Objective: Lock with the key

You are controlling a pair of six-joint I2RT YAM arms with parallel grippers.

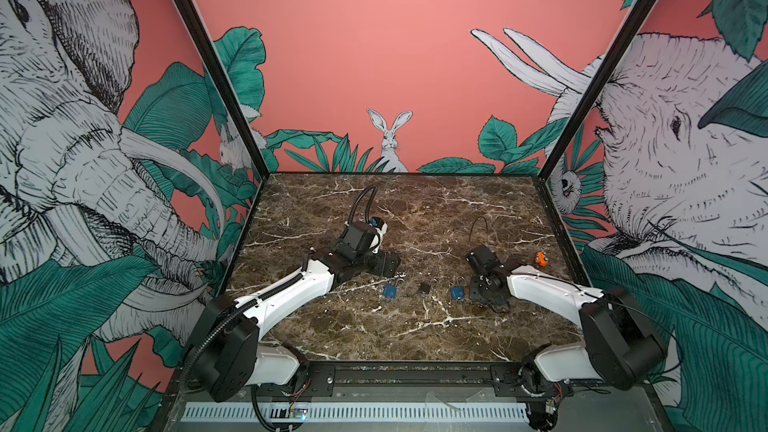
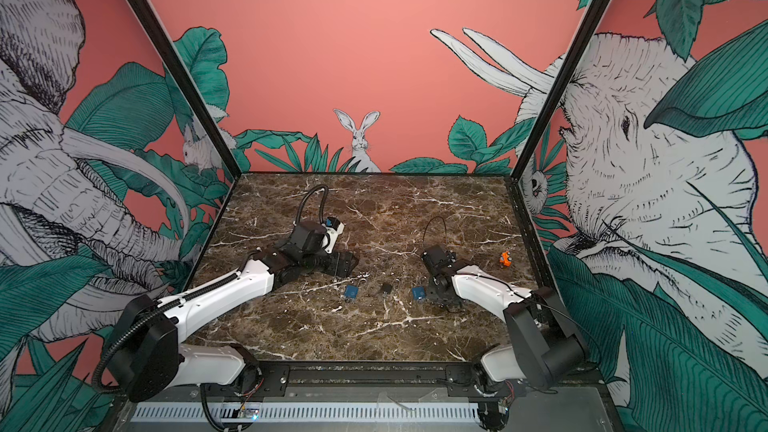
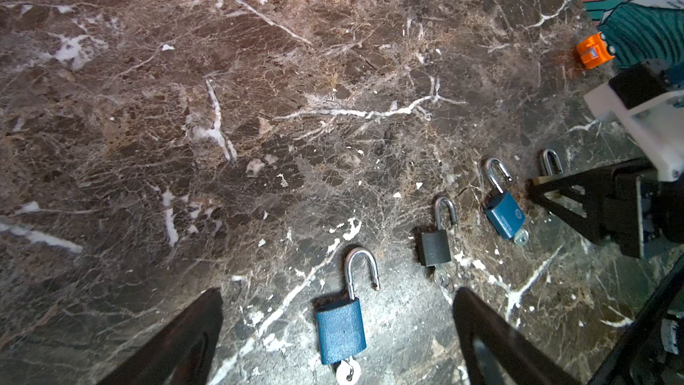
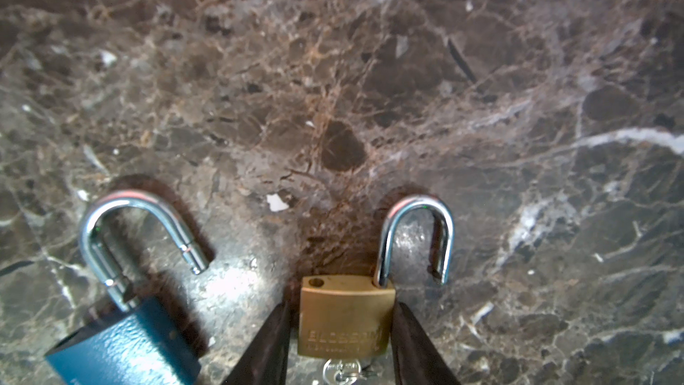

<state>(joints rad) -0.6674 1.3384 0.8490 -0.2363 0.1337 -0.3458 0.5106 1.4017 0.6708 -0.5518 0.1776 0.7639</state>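
Brass padlock lies flat on the marble table at the right end of a row of four locks. My right pincer straddles its body, one finger beside each flank with a small gap at the left, so I count it as not yet gripped. I mean to hold it by the body because that leaves both working parts free: the key sticks out of the bottom between my fingers, and the shackle stands open at the other end, its free leg swung out beside the body and away from its hole. I judge the lock needs pinning like this before that leg can be swung back and pressed home. The neighbouring blue padlock, also open, lies just beside my finger but apart from it. In a top view my right arm reaches in low from the right, wrist bent steeply so the pincer points down at the table. My left pincer hangs spread wide and empty over the far blue padlock at the other end of the row, my left arm stretched forward with its wrist folded toward the middle.
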